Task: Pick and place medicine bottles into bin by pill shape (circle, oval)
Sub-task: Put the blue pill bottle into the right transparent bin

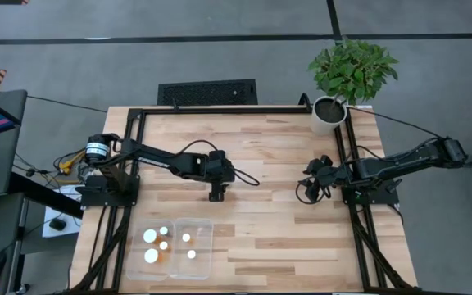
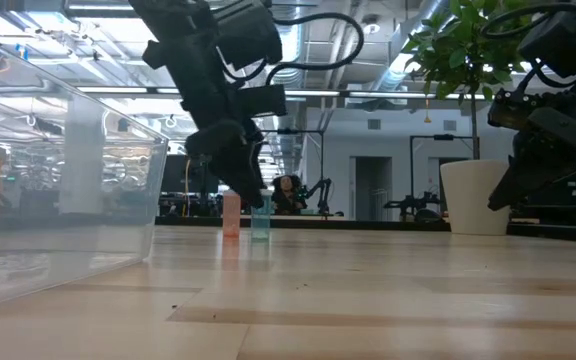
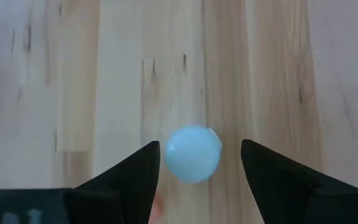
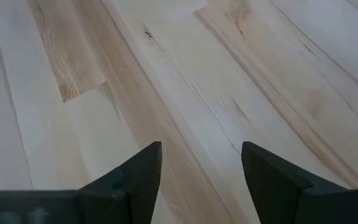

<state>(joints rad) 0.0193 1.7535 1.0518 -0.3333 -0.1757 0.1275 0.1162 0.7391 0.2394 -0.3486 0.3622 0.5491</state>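
At mid-table, a white-capped medicine bottle (image 3: 192, 153) is straddled, untouched, by the left gripper's (image 3: 194, 171) spread fingers; the bin (image 1: 199, 225), already holding bottles, is flanked by bare wood. The right gripper (image 4: 201, 168) is held open near the potted plant (image 1: 347, 74).

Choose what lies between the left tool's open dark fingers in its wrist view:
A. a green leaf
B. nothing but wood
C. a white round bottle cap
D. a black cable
C: the white round bottle cap sits on the wooden table between the left tool's open fingers.
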